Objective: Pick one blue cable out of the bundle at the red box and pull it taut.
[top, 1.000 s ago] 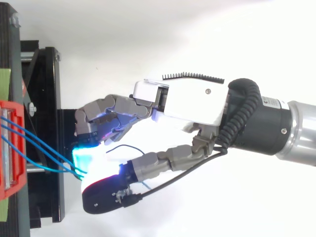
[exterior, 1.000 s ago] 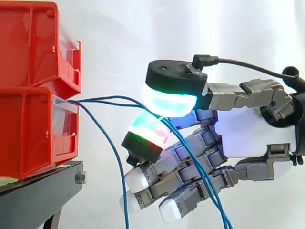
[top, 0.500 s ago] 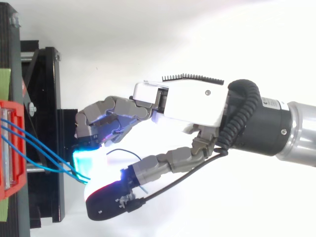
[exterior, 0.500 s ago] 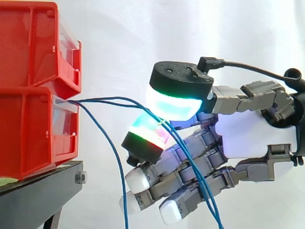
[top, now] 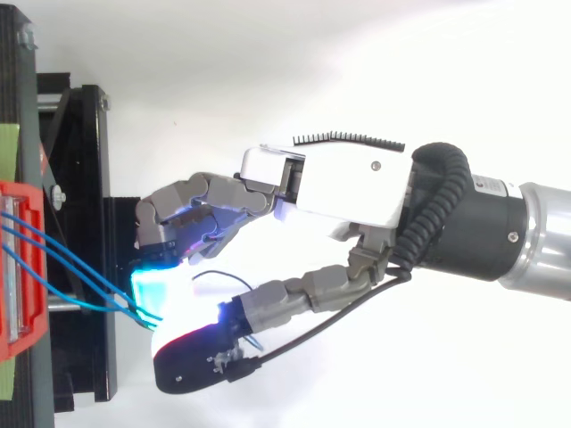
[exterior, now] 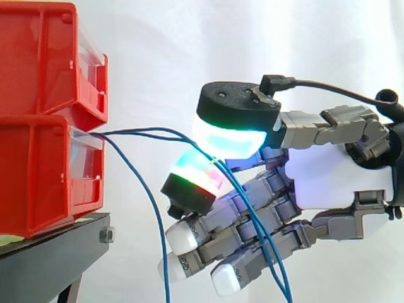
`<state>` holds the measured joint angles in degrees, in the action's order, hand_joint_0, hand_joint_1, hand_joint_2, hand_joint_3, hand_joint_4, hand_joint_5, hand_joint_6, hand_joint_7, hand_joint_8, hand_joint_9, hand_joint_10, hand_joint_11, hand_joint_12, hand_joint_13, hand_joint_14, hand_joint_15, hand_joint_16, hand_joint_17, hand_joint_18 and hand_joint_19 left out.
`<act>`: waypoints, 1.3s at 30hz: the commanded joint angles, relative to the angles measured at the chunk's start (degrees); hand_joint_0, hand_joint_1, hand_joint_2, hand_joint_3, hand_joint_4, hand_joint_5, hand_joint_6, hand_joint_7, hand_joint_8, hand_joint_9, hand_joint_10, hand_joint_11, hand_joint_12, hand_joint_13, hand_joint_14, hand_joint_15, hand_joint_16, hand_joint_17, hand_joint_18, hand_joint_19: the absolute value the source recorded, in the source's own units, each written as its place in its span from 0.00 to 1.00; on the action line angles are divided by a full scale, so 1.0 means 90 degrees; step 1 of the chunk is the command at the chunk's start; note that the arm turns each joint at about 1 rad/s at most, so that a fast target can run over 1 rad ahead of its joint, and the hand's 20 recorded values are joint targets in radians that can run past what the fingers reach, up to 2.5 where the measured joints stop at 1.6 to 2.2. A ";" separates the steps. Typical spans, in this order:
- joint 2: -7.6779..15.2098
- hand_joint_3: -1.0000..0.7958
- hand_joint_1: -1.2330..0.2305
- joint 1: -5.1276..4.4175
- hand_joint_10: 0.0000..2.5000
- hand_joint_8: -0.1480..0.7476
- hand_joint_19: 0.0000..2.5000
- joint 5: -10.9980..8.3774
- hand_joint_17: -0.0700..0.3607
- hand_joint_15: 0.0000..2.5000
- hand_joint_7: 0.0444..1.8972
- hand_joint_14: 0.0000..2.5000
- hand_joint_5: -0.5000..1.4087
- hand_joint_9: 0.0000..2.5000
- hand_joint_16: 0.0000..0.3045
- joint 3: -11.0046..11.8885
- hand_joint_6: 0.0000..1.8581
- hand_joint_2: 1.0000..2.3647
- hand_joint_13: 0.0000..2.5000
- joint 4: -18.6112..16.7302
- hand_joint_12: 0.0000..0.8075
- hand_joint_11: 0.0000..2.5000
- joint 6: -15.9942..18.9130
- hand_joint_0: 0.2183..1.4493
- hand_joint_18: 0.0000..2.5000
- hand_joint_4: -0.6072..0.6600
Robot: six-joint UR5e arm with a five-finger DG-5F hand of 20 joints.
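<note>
Blue cables (exterior: pixel 117 133) leave the front lip of the lower red bin (exterior: pixel 38 177) at the left of the side view. They run right, roughly level and slightly bowed, to the hand (exterior: pixel 328 173) at centre right.

Two of them pass between the thumb pad (exterior: pixel 227 136), glowing cyan and white, and a finger pad (exterior: pixel 196 177), glowing red and green just below it. The two pads close on these cables in a pinch. Past the pinch both cables slope down across the other curled fingers (exterior: pixel 208 252) to the bottom edge.

A third cable drops from the bin mouth in a steep curve to the bottom edge, apart from the hand.

The hand extends level toward the bins, thumb uppermost, with its white fingertips pointing to the lower left. In the top view the arm (top: pixel 535 241) enters from the right edge.

The lower bin sits under an upper red bin (exterior: pixel 38 57) on a black stand (exterior: pixel 50 243).
</note>
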<state>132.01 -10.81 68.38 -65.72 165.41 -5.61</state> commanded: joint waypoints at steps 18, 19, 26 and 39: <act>0.0000 0.53 0.31 0.0000 0.00 0.46 0.17 0.0000 0.44 0.05 0.69 0.00 0.23 0.30 0.18 -0.0003 0.27 0.02 0.20 0.0020 0.49 0.16 -0.0002 0.36 0.26 0.75; 0.0000 0.53 0.31 0.0000 0.00 0.46 0.17 0.0000 0.44 0.06 0.68 0.00 0.23 0.30 0.18 -0.0003 0.27 0.02 0.20 0.0020 0.49 0.17 -0.0002 0.36 0.26 0.75; 0.0000 0.52 0.31 0.0000 0.00 0.47 0.17 -0.0009 0.44 0.05 0.65 0.00 0.23 0.31 0.17 -0.0003 0.27 0.02 0.20 0.0020 0.48 0.16 -0.0002 0.38 0.26 0.80; 0.0000 0.58 0.29 0.0000 0.01 0.50 0.16 -0.0029 0.45 0.06 0.77 0.00 0.22 0.30 0.18 -0.0003 0.29 0.02 0.19 0.0010 0.49 0.20 -0.0002 0.38 0.26 0.67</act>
<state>132.03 -10.82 68.12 -65.74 165.49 -5.62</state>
